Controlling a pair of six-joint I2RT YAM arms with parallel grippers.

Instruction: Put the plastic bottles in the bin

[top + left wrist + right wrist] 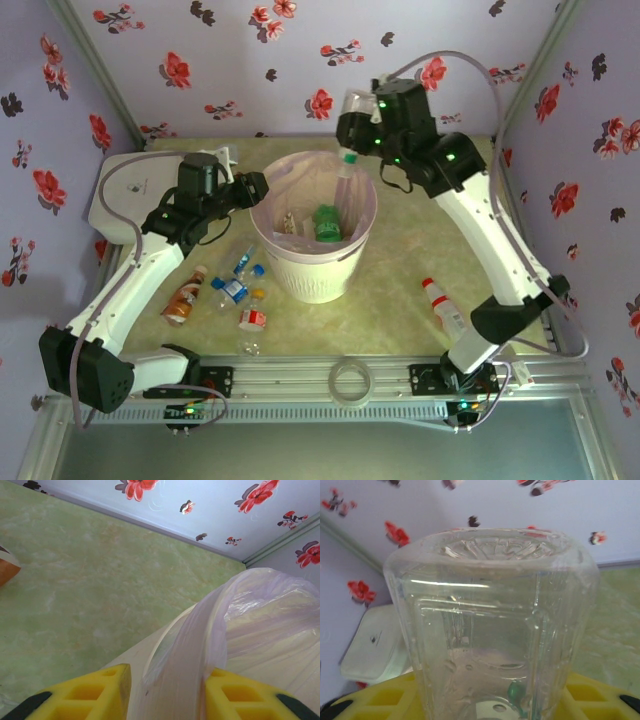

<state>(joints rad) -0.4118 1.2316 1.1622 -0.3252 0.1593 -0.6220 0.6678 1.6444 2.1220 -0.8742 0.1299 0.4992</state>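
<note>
Well, from where I stand the right gripper (352,120) has its fingers (375,702) clamped on a clear bottle (490,620), which hangs cap-down above the far rim of the bin (310,280). The left gripper (255,190) sits at the bin's left rim. Its fingers (90,695) are astride the lip and the pink liner (240,625), and closed on them as far as I can judge. A green bottle (326,222) lies inside. The other bottles (235,290) lie on the table (400,330) left of the bin, and a red-capped bottle (442,305) lies to its right.

The drop looks to be the step in hand, and I'd say it wants care. The clear bottle is nearer the rim than the middle (a clip on the lip could bounce it out). Better to bring it inward over the opening and lower it before spreading the fingers. The left grip should hold firm so the bin doesn't shift or the liner drag.
</note>
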